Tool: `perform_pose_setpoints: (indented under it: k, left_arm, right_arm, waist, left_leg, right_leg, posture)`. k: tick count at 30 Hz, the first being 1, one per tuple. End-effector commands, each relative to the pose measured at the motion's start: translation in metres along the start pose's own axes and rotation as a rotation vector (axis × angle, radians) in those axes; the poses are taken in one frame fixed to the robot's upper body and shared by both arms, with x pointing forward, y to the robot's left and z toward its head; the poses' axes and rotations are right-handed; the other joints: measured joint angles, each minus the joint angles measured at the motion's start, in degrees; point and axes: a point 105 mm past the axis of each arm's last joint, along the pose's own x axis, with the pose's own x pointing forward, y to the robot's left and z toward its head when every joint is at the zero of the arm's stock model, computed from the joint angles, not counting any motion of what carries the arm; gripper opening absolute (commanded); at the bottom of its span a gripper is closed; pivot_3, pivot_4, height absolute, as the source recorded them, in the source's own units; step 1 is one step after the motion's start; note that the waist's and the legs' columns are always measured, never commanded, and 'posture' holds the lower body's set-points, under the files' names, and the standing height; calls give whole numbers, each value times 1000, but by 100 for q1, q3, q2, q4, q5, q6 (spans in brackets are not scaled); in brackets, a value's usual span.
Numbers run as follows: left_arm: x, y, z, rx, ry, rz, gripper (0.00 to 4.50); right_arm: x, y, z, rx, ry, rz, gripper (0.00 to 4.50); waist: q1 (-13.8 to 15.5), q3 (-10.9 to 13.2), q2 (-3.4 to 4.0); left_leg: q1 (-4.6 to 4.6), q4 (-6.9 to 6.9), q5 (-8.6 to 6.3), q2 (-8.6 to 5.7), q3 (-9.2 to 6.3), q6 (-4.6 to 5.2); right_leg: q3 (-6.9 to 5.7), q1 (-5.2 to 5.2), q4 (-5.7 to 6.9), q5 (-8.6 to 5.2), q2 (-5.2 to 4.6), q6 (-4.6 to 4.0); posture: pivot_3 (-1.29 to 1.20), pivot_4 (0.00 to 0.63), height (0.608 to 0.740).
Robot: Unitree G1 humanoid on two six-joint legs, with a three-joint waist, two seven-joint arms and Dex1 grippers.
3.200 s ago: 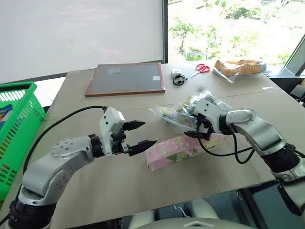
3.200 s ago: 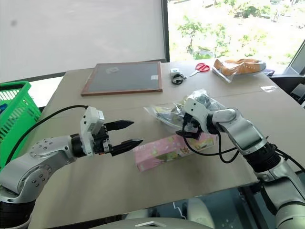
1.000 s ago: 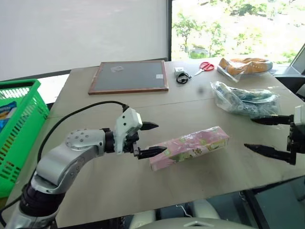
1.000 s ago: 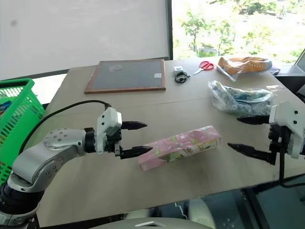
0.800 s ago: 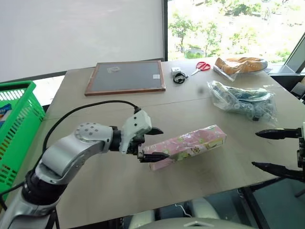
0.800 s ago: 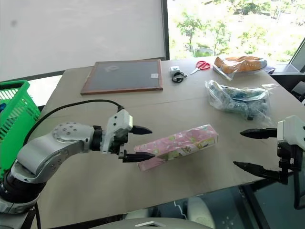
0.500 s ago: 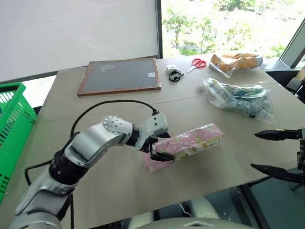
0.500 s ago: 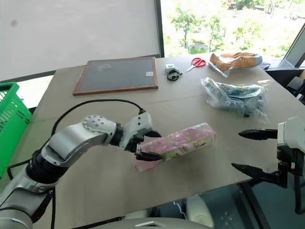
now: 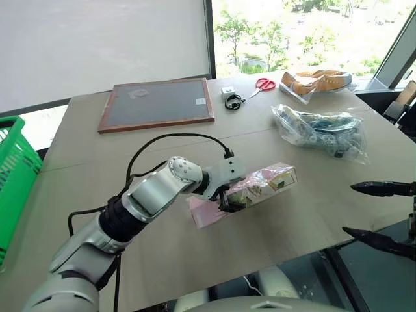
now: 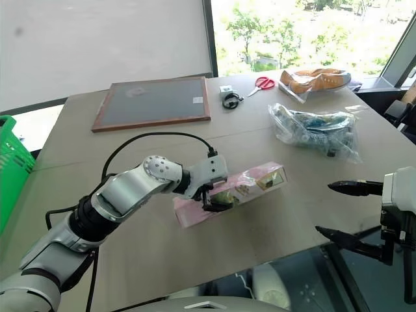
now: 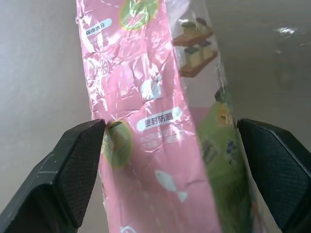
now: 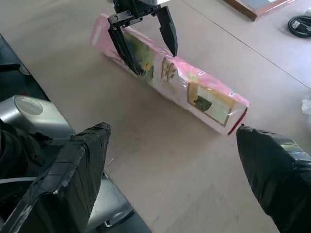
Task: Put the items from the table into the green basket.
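The long pink box (image 9: 244, 193) lay on the surface (image 9: 97, 169), looking light, stiff and slick in its film wrap, best pinched across its narrow width, where the released left tool (image 10: 218, 195) straddled it.

green basket (image 9: 16, 175) cropped at frame edge
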Motion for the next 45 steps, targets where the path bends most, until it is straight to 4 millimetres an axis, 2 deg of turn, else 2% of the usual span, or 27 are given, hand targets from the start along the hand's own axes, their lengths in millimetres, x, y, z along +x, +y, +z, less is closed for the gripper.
perform_pose_setpoints:
  k: [1, 7, 10, 14, 18, 21, 24, 26, 29, 32, 34, 35, 38, 42, 45]
  left_arm:
    - [1, 5, 1, 100, 15, 66, 4500]
    - [14, 7, -8, 60, 33, 67, 4500]
    - [22, 13, -6, -2, 11, 79, 4500]
    - [30, 20, -15, -24, 41, 85, 4500]
    - [35, 13, -21, -47, 54, 31, 4500]
    - [35, 19, -21, -78, 51, 59, 4500]
    - [28, 25, -12, -194, 1, 51, 4500]
    - [24, 23, -10, -253, -7, 16, 4500]
    - [25, 16, -17, -241, 25, -23, 4500]
    - [29, 2, -21, -207, 33, -86, 3723]
    - [29, 0, -20, -204, 24, -98, 3034]
    - [28, -2, -19, -199, 10, -104, 2498]
    - [23, -5, -15, -195, -34, -119, 1535]
    - [7, -2, -3, -176, -133, -109, 1535]
    - [-15, 7, 5, -180, -243, -77, 1535]
  right_arm:
    - [-3, -2, 4, -27, -4, -31, 4424]
    - [0, -4, 3, -30, -4, -39, 4424]
    - [0, -5, 2, -32, 3, -42, 4424]
    - [-1, -6, 1, -32, 13, -51, 4424]
    - [-1, -5, 3, -33, 12, -55, 4424]
    - [-1, -5, 2, -35, 18, -58, 4424]
    - [-1, -5, 3, -37, 19, -60, 4424]
    - [-1, -5, 4, -39, 16, -62, 4424]
    - [1, -6, 3, -40, 14, -62, 4424]
    - [3, -7, 4, -44, 10, -60, 4500]
    - [3, -7, 5, -45, 9, -61, 4500]
    - [3, -7, 5, -45, 9, -61, 4500]
    - [3, -7, 5, -48, 9, -63, 4500]
    - [4, -8, 7, -56, -1, -60, 4500]
    - [7, -11, 13, -69, -38, -57, 4500]
  waist:
    - [-15, 0, 0]
    - [-14, -1, 2]
    - [4, -5, 8]
    - [-2, -7, 10]
    - [-5, -10, 15]
    - [-6, -13, 18]
    - [-12, -15, 22]
    - [-35, -14, 22]
    - [-81, -13, 20]
    - [-142, -14, 21]
    - [-170, -15, 23]
    - [-175, -15, 23]
    - [-175, -16, 24]
    - [-181, -15, 24]
    - [-244, -9, 21]
  left_leg:
    - [0, 0, 0, 0, 0, 0]
    - [2, 1, 0, 0, 1, 0]
    - [6, 1, 0, -4, 0, 0]
    - [6, 2, 0, -10, 1, 1]
    - [6, 2, 0, -13, 1, 1]
    - [6, 2, 0, -13, 1, 1]
    - [6, 2, 0, -13, 0, 1]
    - [5, 3, 0, -14, 0, 1]
    - [5, 1, 0, -12, -1, 1]
    - [4, -3, -1, -8, -4, 1]
    - [4, -5, -1, -6, -5, 1]
    - [4, -5, -1, -5, -5, 1]
    - [6, -4, -1, -5, -5, 1]
    - [5, -4, -1, -5, -3, 1]
    - [2, -6, -1, -1, -3, 1]
  right_leg:
    - [0, 0, -1, 0, -2, 0]
    - [0, 1, 0, -1, -7, -1]
    - [-1, 7, -1, -3, -8, -5]
    - [1, 11, -12, -2, -11, -2]
    - [2, 12, -13, -1, -16, 0]
    - [1, 13, -13, -1, -23, 0]
    - [-2, 13, -13, -1, -41, 0]
    - [-1, 12, -13, -1, -41, 1]
    - [-2, 11, -13, -1, -31, 1]
    - [-1, 10, -13, 1, -22, 6]
    - [-1, 10, -13, 2, -21, 7]
    - [-1, 10, -13, 2, -23, 6]
    - [-2, 11, -13, -1, -29, 3]
    - [-1, 10, -13, 0, -31, 3]
    - [1, 5, -13, 2, -27, 7]
  posture:
    - [-346, 84, 740]
    - [-342, 78, 740]
    - [-346, 76, 740]
    - [-356, 75, 740]
    - [-360, 74, 740]
    - [-366, 75, 740]
    - [-362, 72, 740]
    - [-358, 71, 740]
    - [-357, 69, 740]
    - [-355, 68, 740]
    - [-357, 67, 740]
    - [-356, 67, 740]
    - [-355, 67, 740]
    - [-343, 60, 740]
    - [-325, 54, 740]
